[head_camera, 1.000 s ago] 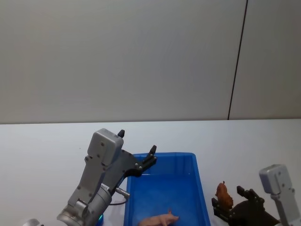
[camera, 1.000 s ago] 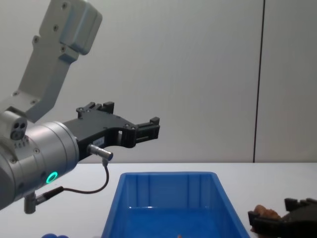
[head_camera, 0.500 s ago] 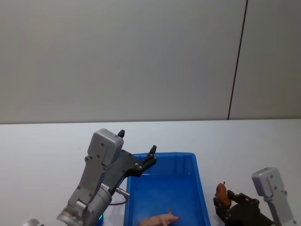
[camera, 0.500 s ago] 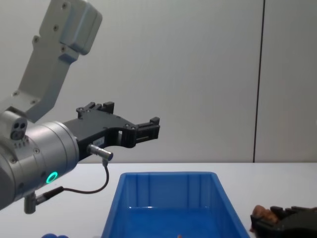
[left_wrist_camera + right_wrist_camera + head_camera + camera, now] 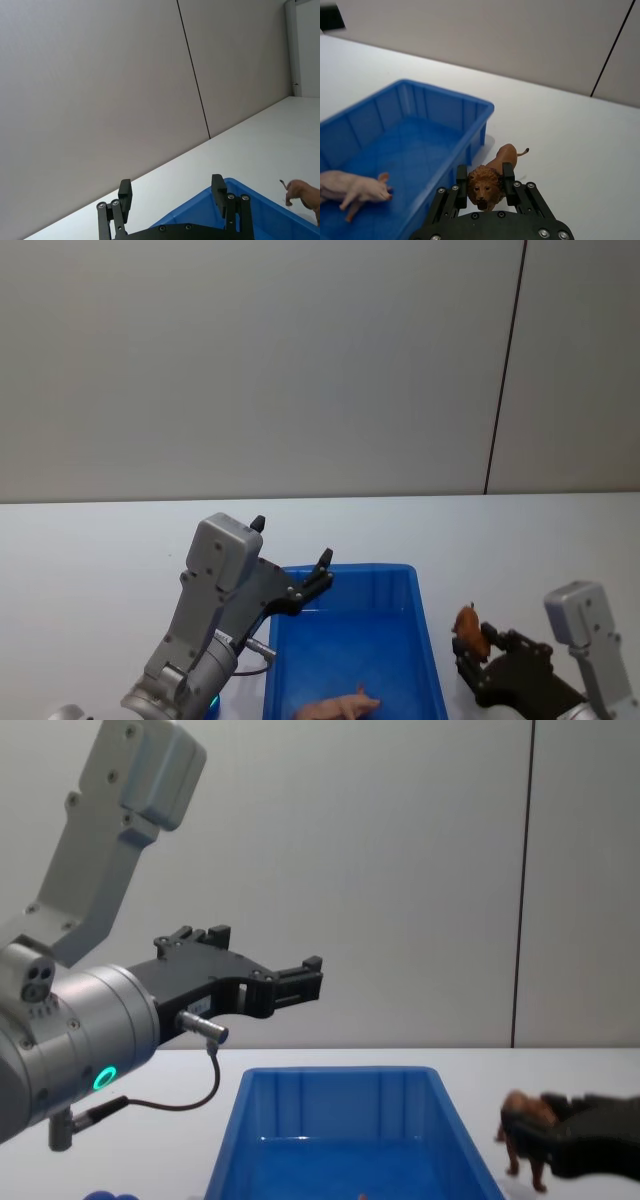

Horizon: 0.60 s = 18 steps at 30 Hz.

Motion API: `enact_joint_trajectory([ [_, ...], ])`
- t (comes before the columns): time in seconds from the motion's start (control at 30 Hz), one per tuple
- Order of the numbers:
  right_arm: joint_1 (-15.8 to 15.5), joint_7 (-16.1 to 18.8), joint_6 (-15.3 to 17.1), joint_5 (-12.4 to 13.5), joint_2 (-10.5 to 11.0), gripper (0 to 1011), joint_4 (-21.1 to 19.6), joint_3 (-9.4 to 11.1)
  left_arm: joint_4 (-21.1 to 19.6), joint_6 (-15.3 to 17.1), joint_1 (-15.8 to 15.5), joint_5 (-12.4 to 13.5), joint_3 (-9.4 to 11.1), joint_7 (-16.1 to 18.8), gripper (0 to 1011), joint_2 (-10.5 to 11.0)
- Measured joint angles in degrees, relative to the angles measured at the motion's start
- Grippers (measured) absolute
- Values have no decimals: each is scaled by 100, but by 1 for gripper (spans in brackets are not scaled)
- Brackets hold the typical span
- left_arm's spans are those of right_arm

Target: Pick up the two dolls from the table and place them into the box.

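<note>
Lion doll is sitting clenched in my R gripper fingers, just beside the blue box right wall; pig doll is lying inside. L gripper is hovering over box's far-left corner, fingers spread.

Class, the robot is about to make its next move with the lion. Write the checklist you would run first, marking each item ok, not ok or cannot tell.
1. Grip: the right hand is shut on the brown shaggy-maned toy lion, fingers either side of its head. Ok.
2. Lion above the bright blue plastic box: it hangs beside the right wall, over the white table. Not ok.
3. Lion high enough to clear the rim: cannot tell.
4. Landing spot free: the pale pink toy pig lies at the near end, with bare floor beyond. Ok.
5. Left hand out of the path: open, above the far left corner. Ok.
</note>
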Motion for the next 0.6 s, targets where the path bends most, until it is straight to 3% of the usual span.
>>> enact_joint_trajectory([
  [0.3, 11, 206, -297, 185, -9, 400, -302, 16, 0, 0, 0, 0, 0, 0, 1001, 0],
  [0.6, 201, 688, -536, 332, -157, 400, -371, -60, 0, 0, 0, 0, 0, 0, 1001, 0],
])
